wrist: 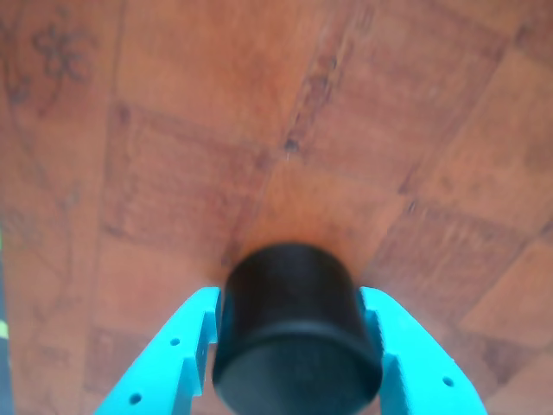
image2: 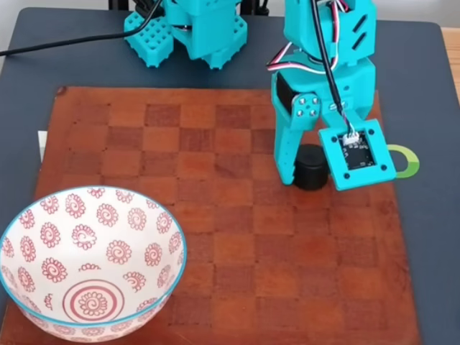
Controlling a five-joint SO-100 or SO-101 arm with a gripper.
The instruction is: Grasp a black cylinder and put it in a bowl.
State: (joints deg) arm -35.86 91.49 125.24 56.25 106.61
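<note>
The black cylinder sits between my two turquoise fingers in the wrist view, and both fingers press on its sides. In the fixed view the black cylinder is at the right side of the brown checkerboard mat, with my gripper shut around it from above. I cannot tell whether it rests on the mat or hangs just above it. My gripper enters the wrist view from the bottom edge. The white bowl with red spiral flowers and a light blue rim stands at the front left, far from the cylinder.
The mat lies on a dark grey table. The arm's turquoise base and a black cable are at the back edge. A green ring mark lies just right of the gripper. Bare mat stretches between cylinder and bowl.
</note>
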